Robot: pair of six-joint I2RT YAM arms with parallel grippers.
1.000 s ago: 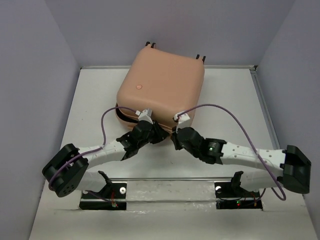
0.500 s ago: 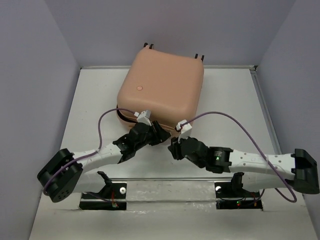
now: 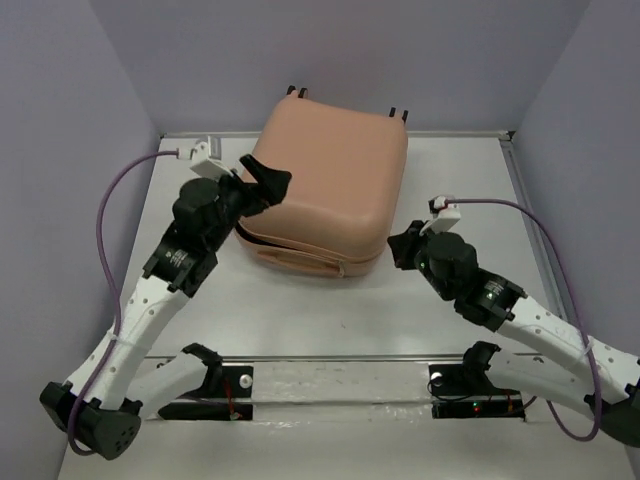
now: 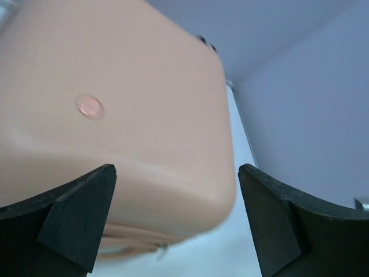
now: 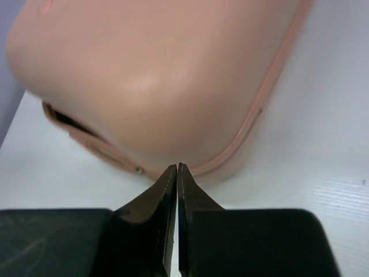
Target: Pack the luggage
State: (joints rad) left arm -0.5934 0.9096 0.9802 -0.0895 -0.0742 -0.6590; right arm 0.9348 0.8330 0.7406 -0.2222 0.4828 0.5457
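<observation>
The luggage [image 3: 330, 170] is a peach-pink hard-shell suitcase lying flat at the back of the table, its lid down with a dark gap [image 5: 62, 118] left along the front left edge. My left gripper [image 3: 258, 185] hangs above the luggage's left front corner, jaws wide open and empty; below it the left wrist view shows the shell [image 4: 144, 86] and its round mark [image 4: 89, 106]. My right gripper [image 3: 398, 246] is shut and empty, raised by the luggage's right front corner, its tips [image 5: 177, 166] just short of the zip seam and a small zip pull [image 5: 139, 169].
The white table [image 3: 330, 310] runs from the luggage to the arm mounts [image 3: 215, 385] at the near edge. Purple walls close in on the left, right and back. Small black wheels [image 3: 298, 91] stick out at the luggage's far side.
Both grippers have left the luggage's front edge. The left arm rose and swung to the left corner, opening wide. The right arm pulled back to the right corner and stayed shut.
</observation>
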